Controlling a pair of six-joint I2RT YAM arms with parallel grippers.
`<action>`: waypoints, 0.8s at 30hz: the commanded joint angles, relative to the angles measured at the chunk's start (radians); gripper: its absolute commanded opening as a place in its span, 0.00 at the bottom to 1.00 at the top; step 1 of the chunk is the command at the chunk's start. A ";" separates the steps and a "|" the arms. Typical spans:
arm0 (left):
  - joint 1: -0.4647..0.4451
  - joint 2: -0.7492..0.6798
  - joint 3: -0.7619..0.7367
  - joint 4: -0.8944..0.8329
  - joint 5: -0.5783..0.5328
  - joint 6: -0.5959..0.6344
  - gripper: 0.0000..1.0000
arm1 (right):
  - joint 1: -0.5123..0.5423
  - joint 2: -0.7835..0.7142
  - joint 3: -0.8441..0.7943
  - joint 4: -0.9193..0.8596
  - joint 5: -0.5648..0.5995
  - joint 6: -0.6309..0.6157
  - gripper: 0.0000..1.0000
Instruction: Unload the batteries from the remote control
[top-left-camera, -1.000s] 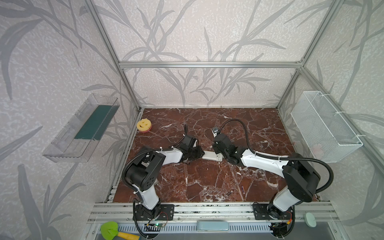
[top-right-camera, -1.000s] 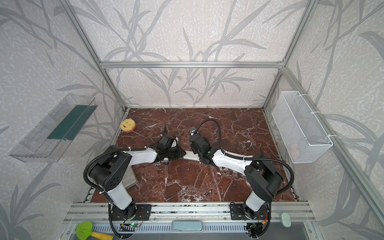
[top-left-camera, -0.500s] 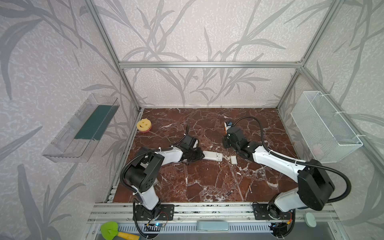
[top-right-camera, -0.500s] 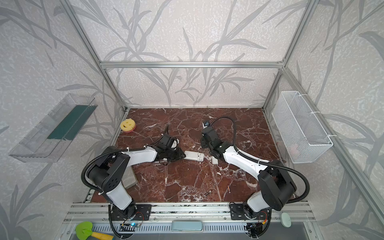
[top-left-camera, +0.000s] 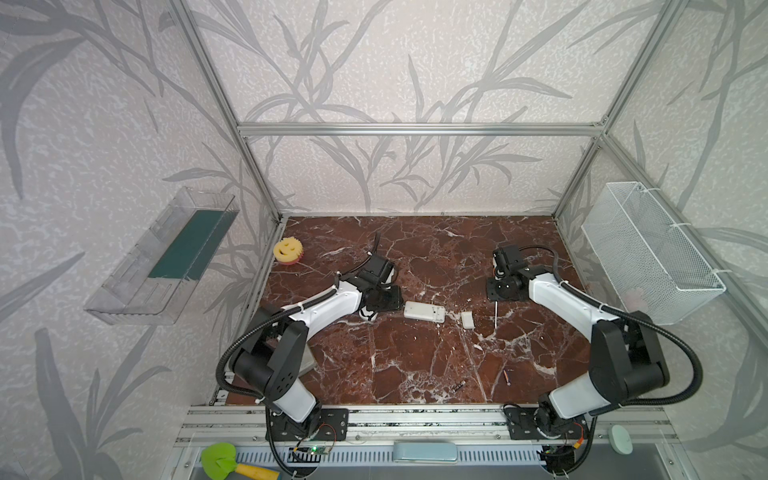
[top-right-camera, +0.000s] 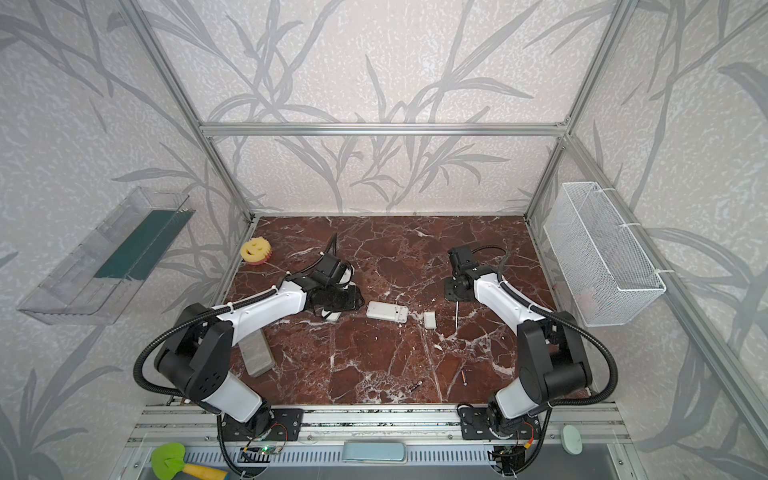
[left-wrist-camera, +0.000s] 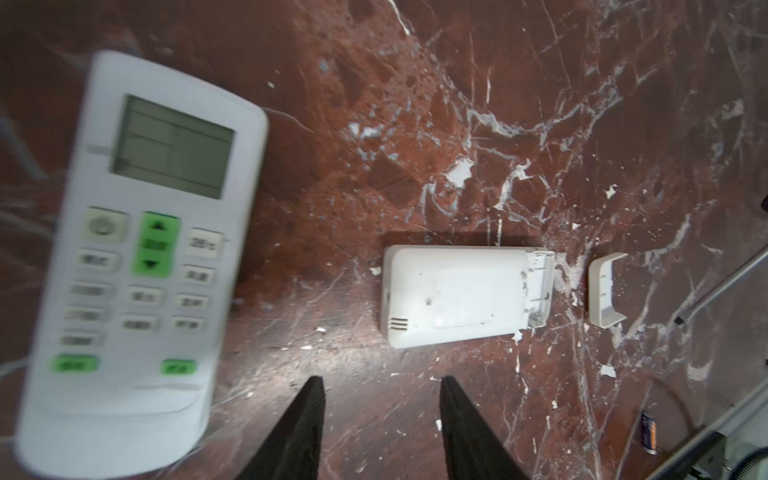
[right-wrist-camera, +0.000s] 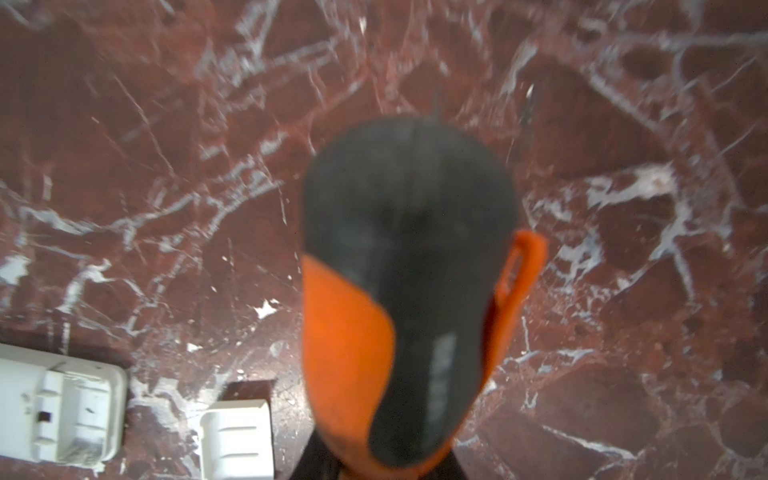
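So since a second ago, the right arm has pulled clean off the remote (top-left-camera: 424, 311) and swung back to its own side, taking the screwdriver (right-wrist-camera: 407, 291) with it. The left gripper (left-wrist-camera: 379, 380) has let go as well and backed off a little. With both out of the way, the cover (top-left-camera: 467, 319) is now in plain sight, lying just beside the remote's open end but not touching it.

Gripper status: left jaws are apart with nothing between them, pointing at the remote. The right gripper (top-left-camera: 503, 289) is clamped on the screwdriver handle, with the shaft sticking out toward the front of the table (top-left-camera: 415, 249).

Progress-wise, I'd say the hard part is done. The remote lies back-up mid-table with the cover off, and in the right wrist view the battery bay looks empty, though it's a bit blurry. Two of the batteries (top-left-camera: 458, 385) seem to be out. They're small dark cylinders lying loose near the front edge, well apart from the remote and from each other, and the second (top-left-camera: 506, 376) is too tiny to be sure about. I can't spot any more than those two.

There's also a big remote (left-wrist-camera: 137, 257) lying face up next to the left gripper. Its back is hidden, so no idea if it needs emptying too. That's probably the only thing left, going by what shows.
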 joint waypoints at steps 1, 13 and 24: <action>0.033 -0.026 0.031 -0.157 -0.200 0.068 0.50 | -0.011 0.066 0.045 -0.083 -0.043 0.000 0.06; 0.156 0.062 0.071 -0.141 -0.221 0.163 0.61 | -0.025 0.141 0.051 -0.058 -0.044 -0.003 0.34; 0.154 0.212 0.176 -0.135 -0.059 0.281 0.82 | -0.026 0.062 0.039 -0.059 -0.066 -0.006 0.47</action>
